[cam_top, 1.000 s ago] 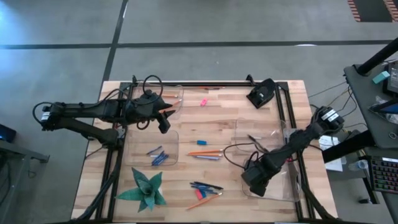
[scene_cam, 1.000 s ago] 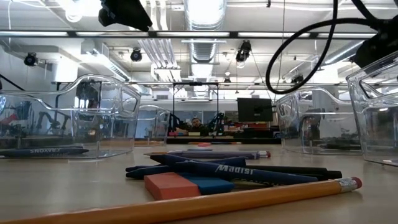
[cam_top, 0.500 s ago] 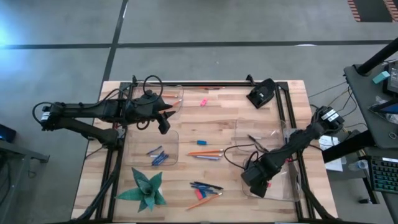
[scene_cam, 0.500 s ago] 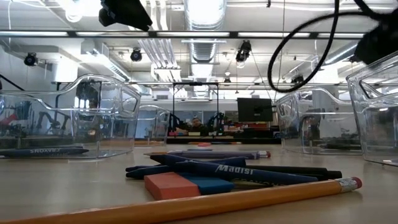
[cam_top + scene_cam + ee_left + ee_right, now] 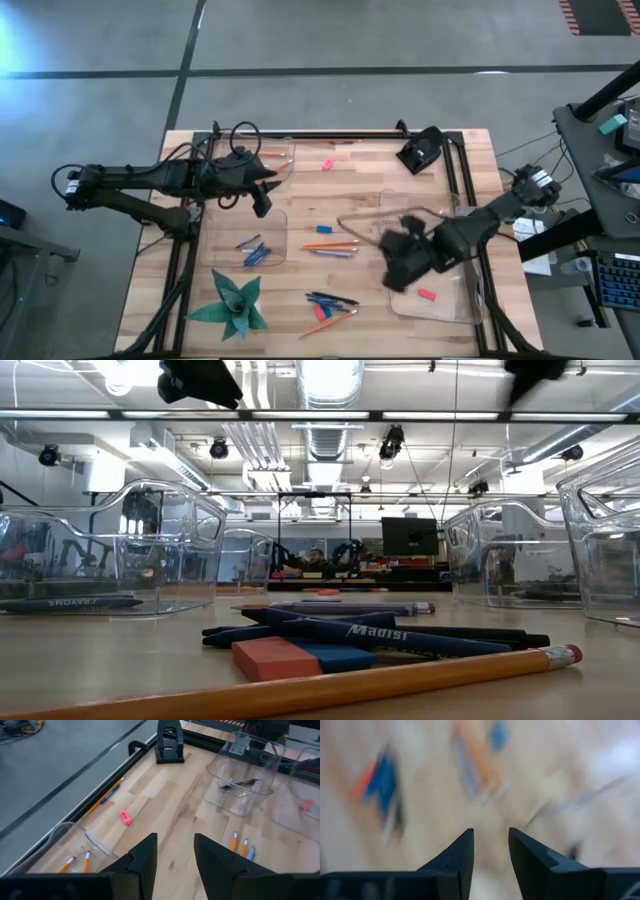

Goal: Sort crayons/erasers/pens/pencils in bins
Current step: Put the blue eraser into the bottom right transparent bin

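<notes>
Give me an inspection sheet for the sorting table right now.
Surface: wooden table, no spills seen.
Job's things: pink eraser lies in the near right bin; blue crayons in the left bin; loose pencil at centre; pens near the front edge.
Clutter: green paper star, black clamp.
Grippers: left gripper open, empty, above the table's far left part; right gripper open, empty, beside the right bins.
Cables: looped on both arms, clear of the items.
Surroundings: concrete floor, desk at right.

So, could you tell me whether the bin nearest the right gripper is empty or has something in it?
Not empty: the bin holds one pink eraser, seen from above beside the right gripper, whose fingers are open and empty.
</notes>
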Robot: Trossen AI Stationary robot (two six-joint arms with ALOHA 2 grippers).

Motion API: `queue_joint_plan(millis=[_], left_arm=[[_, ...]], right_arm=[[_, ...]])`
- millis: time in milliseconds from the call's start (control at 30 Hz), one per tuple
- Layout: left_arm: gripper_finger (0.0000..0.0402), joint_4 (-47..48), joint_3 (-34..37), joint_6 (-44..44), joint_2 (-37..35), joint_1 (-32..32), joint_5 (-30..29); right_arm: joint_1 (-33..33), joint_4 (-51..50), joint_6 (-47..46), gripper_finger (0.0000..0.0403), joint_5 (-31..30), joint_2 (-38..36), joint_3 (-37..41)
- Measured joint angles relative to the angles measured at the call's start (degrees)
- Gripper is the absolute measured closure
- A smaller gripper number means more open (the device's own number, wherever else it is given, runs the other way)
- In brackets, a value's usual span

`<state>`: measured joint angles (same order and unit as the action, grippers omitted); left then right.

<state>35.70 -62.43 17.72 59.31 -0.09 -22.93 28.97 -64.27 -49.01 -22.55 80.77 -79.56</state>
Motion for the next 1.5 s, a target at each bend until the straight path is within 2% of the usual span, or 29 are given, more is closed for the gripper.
queue_joint_plan(millis=[33,100,233,433,667,833,967,1033,1300,1500], left_arm=[[0.0286,0.0,0.0,0.0,0.0,0.0,0.5],[0.0286,-0.1,0.0,0.3,0.0,0.0,2.3],[0.0286,-0.1,0.0,3.0,0.0,-0.2,6.0],[0.0286,-0.1,0.0,4.5,-0.2,-1.2,6.3],[0.0286,0.0,0.0,5.9,-1.8,-1.5,6.3],[0.0286,0.9,0.1,6.1,-3.5,-1.5,6.3],[0.0286,0.9,0.1,6.1,-4.5,-1.5,6.2],[0.0286,0.9,0.1,6.1,-5.1,-1.5,6.2],[0.0286,0.8,0.3,6.0,-5.8,-1.5,6.0],[0.0286,0.9,0.6,5.9,-5.8,-1.6,4.9]], right_arm=[[-1.3,0.1,0.1,0.029,-3.3,0.0,-1.0],[-4.5,0.2,0.6,0.0284,-5.5,0.1,-2.6],[-9.3,6.3,3.8,0.0263,-5.5,1.3,-2.7],[-13.3,17.6,15.3,0.0224,-4.8,5.5,-2.1],[-19.6,22.7,26.1,0.0212,1.9,13.5,-1.9],[-23.0,29.8,34.4,0.0216,3.6,20.0,-1.8],[-25.0,38.0,39.6,0.0215,12.2,24.0,-1.8],[-25.9,40.3,41.1,0.0216,15.1,25.9,-1.8],[-29.2,40.9,43.0,0.0216,15.9,30.8,-1.8],[-30.4,40.9,42.4,0.0218,21.3,34.0,-1.8]])
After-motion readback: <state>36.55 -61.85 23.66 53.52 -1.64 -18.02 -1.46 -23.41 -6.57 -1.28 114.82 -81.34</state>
